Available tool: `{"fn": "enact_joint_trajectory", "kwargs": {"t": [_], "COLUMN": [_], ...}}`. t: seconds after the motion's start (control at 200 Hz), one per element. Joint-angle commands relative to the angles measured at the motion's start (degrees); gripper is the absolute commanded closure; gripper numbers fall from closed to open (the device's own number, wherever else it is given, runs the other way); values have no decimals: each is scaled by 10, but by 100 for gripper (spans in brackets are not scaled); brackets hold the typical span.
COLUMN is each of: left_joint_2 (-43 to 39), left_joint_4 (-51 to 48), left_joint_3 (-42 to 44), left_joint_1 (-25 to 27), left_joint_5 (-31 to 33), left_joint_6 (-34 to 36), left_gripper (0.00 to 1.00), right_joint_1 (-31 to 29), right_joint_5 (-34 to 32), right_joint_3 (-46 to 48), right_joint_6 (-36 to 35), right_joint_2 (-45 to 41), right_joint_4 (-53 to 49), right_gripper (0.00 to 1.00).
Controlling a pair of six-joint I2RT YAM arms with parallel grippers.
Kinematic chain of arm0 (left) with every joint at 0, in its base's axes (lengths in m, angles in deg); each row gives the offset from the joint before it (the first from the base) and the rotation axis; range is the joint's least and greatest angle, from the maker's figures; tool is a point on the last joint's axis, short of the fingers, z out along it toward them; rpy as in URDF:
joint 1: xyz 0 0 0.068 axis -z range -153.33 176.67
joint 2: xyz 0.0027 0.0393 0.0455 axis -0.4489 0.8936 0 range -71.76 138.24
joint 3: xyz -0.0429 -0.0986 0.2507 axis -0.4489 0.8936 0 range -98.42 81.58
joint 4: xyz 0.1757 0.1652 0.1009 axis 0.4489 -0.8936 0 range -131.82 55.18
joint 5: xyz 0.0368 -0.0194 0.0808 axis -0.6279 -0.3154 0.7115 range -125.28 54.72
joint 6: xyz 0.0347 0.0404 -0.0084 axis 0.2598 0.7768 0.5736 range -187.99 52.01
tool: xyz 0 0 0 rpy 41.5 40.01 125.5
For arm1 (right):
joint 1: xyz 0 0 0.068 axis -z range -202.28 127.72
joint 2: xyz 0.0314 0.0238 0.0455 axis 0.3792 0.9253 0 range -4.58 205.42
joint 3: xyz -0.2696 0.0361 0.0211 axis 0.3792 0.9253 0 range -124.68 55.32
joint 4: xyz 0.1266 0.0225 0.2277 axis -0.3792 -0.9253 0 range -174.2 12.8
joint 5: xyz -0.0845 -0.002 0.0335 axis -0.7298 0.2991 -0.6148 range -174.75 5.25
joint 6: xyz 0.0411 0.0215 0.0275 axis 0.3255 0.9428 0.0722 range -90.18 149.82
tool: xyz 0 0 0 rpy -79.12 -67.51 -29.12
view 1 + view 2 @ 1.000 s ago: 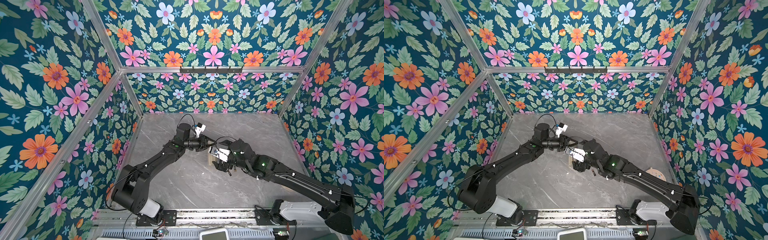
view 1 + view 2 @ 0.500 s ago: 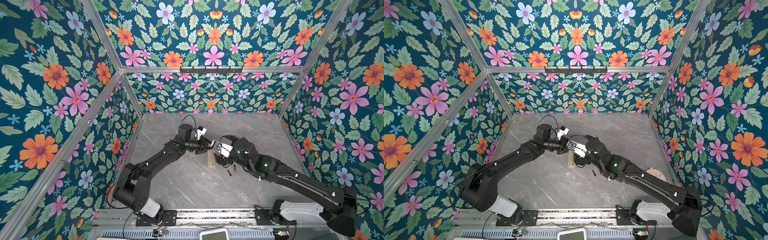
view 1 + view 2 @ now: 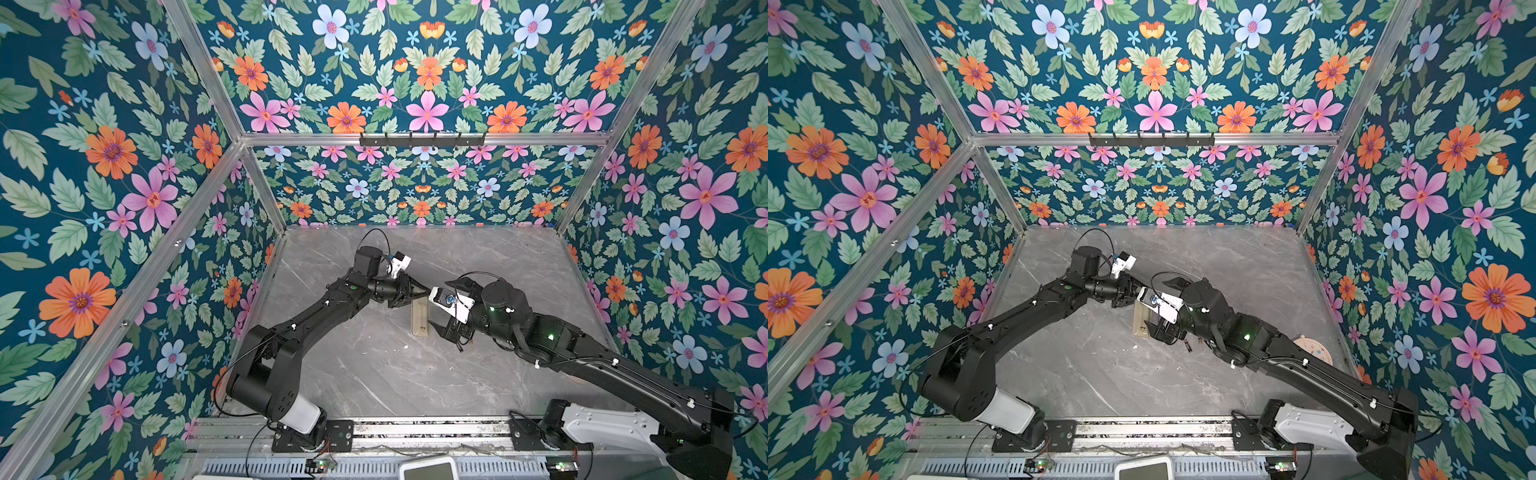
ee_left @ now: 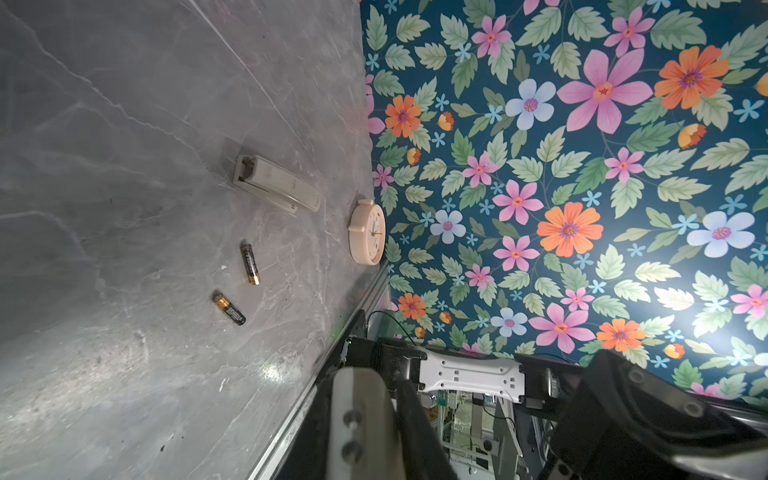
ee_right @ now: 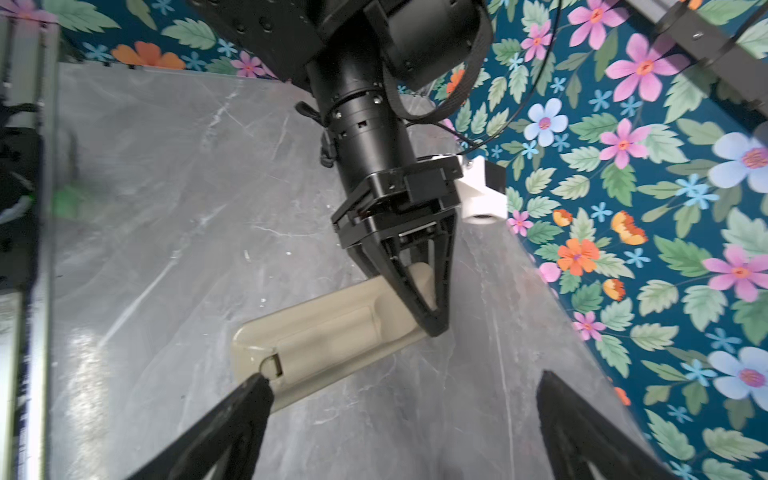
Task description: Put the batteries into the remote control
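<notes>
Both grippers meet at the remote in both top views. It is held up off the desk, beige back up, over about the middle of the desk. The left gripper, closed on the remote, holds its far end; the right gripper sits by its near end. Held at one end only, the remote could pivot if the other end is pried sideways. Its long axis runs from the far edge to the near edge, with the latch end toward the near edge.

In the left wrist view the batteries lie loose on the desk, apart from each other and not in the remote. Beyond them is a cream block, and a clock stands at the right edge against the wall. The batteries are round, so they would likely roll off if an arm or cable brushed them. Each lies flat, and the two axes are skewed to one another.

In the right wrist view the right gripper is spread wide and holds nothing; no fingertip touches the latch of the cover, which is still on. The small latch gives little purchase, so a fingertip may slip off and scrape along the back. The left gripper's closed tips press close to the rim of the opposite end, so that hold could slide off. The remote's latch end points toward the right gripper.
</notes>
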Motion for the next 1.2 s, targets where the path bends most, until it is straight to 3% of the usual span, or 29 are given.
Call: {"fn": "enact_joint_trajectory", "kwargs": {"t": [0.0, 0.315, 1.195], "left_joint_2": [-4, -17, -24], "left_joint_4": [18, -81, -86], "left_joint_3": [-1, -10, -7], "left_joint_1": [0, 0, 1], "left_joint_5": [-53, -71, -72], "left_joint_6": [13, 84, 78], "left_gripper": [100, 100, 100], "right_joint_1": [-1, -1, -14], "right_joint_5": [51, 74, 97], "right_joint_3": [-2, -11, -22], "right_joint_6": [39, 2, -24], "right_joint_2": [0, 30, 85], "right_joint_4": [-9, -18, 3], "right_gripper": [1, 1, 1]}}
